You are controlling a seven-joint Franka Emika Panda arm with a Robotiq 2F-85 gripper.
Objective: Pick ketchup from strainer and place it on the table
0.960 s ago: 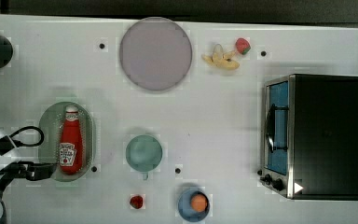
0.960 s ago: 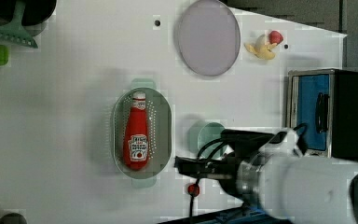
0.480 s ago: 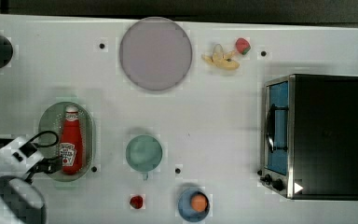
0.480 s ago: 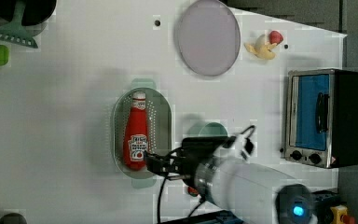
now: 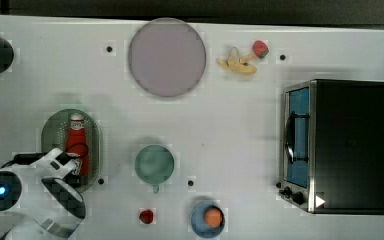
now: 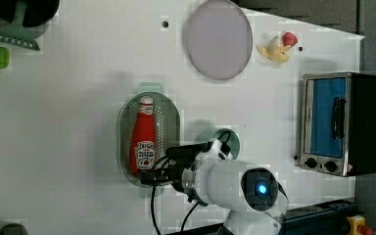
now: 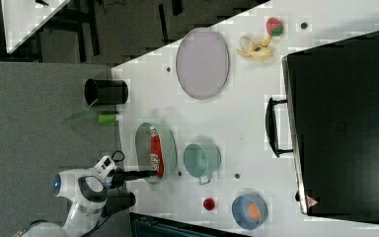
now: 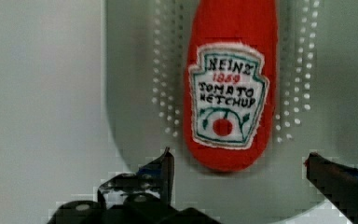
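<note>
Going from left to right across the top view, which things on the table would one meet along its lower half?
Strainer holding the ketchup → small red strawberry → green cup → blue bowl with an orange thing in it → toaster oven.

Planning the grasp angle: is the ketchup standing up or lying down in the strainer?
Lying down. The ketchup lies lengthwise on the strainer floor, label facing up.
</note>
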